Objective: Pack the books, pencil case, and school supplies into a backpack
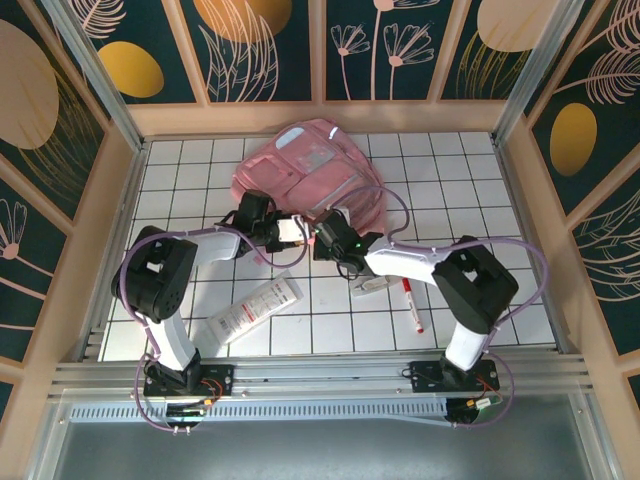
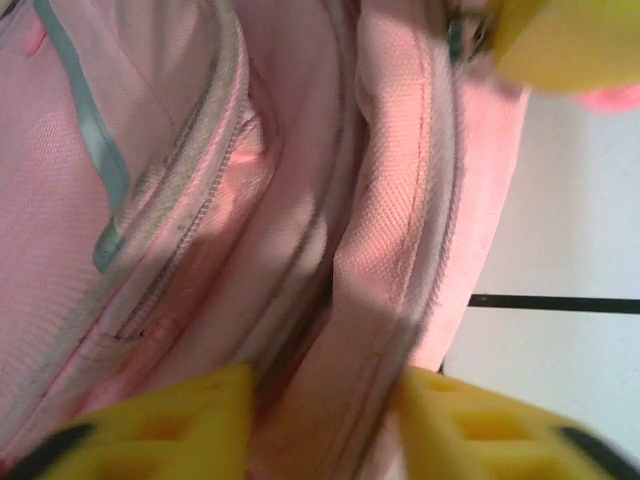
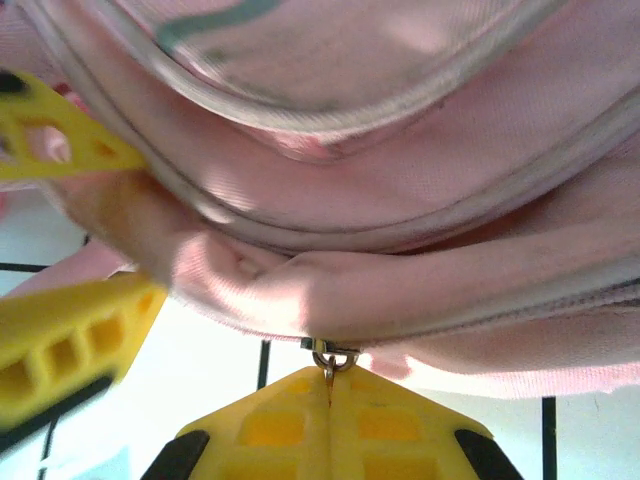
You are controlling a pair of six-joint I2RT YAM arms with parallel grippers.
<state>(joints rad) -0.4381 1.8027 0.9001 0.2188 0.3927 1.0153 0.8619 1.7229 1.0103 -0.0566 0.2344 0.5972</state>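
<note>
Both end effectors grip the backpack (image 1: pixel 310 170) at its near edge.
Your left end effector (image 2: pixel 320 425) pinches a fold of pink fabric. If that fold slides out, the bag will likely drag across the surface (image 1: pixel 480 200) rather than unzip. Just to its right, your right end effector (image 3: pixel 330 385) is pressed together on the zip pull (image 3: pixel 331 355), caught at the very tips, so an off-line tug could lose it. Nearer you than the left one lies a white card (image 1: pixel 255 308), its red print too small to read. To the right of the right one, the marker (image 1: pixel 411 303) shows no legible writing.
</note>
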